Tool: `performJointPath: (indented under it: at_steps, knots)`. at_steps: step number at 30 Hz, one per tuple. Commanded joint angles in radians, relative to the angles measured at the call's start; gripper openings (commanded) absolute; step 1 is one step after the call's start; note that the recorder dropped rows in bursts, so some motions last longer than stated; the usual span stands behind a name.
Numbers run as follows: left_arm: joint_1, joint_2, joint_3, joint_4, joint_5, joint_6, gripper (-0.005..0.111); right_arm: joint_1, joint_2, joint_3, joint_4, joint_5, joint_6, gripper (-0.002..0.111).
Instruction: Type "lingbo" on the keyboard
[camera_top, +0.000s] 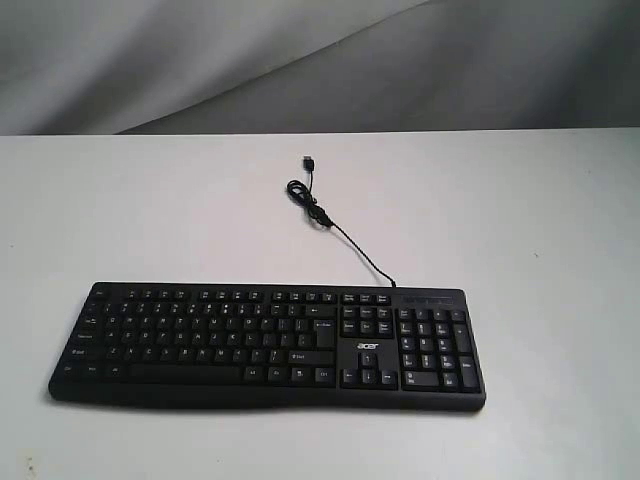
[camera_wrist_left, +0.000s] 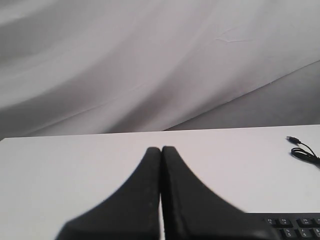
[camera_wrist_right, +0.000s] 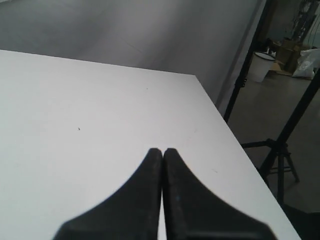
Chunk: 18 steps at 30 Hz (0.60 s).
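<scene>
A wide black keyboard (camera_top: 268, 345) with a white acer logo lies near the front of the white table (camera_top: 120, 210). Its thin black cable (camera_top: 330, 222) runs back to a loose coil and plug. Neither gripper shows in the exterior view. In the left wrist view my left gripper (camera_wrist_left: 161, 149) is shut, fingertips together, over bare table, with a corner of the keyboard (camera_wrist_left: 295, 225) and the cable (camera_wrist_left: 302, 150) off to one side. The right wrist view has my right gripper (camera_wrist_right: 162, 150) shut too, empty, above bare table, and no keyboard in sight.
A grey cloth backdrop (camera_top: 320, 60) hangs behind the table. In the right wrist view the table edge (camera_wrist_right: 225, 125) drops off to the floor, where black tripod legs (camera_wrist_right: 280, 150) and a white bucket (camera_wrist_right: 261, 66) stand.
</scene>
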Motion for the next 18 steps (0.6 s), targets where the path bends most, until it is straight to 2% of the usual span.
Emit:
performJointPath:
  at_steps: [1,6,11,13,18]
  knots:
    - [-0.007,-0.005,0.005,0.000,-0.009,-0.002,0.001,-0.005,-0.001,0.004,-0.068,-0.114,-0.002,0.000]
    - [-0.007,-0.005,0.005,0.000,-0.009,-0.002,0.001,-0.005,-0.001,0.004,-0.066,-0.353,-0.002,0.000]
    - [-0.007,-0.005,0.005,0.000,-0.009,-0.002,0.001,-0.005,-0.001,0.004,-0.064,-0.398,-0.002,0.000]
    - [-0.007,-0.005,0.005,0.000,-0.009,-0.002,0.001,-0.005,-0.001,0.004,-0.056,-0.473,0.011,0.000]
    - [-0.007,-0.005,0.005,0.000,-0.009,-0.002,0.001,-0.001,-0.001,0.004,0.042,-0.744,0.298,0.000]
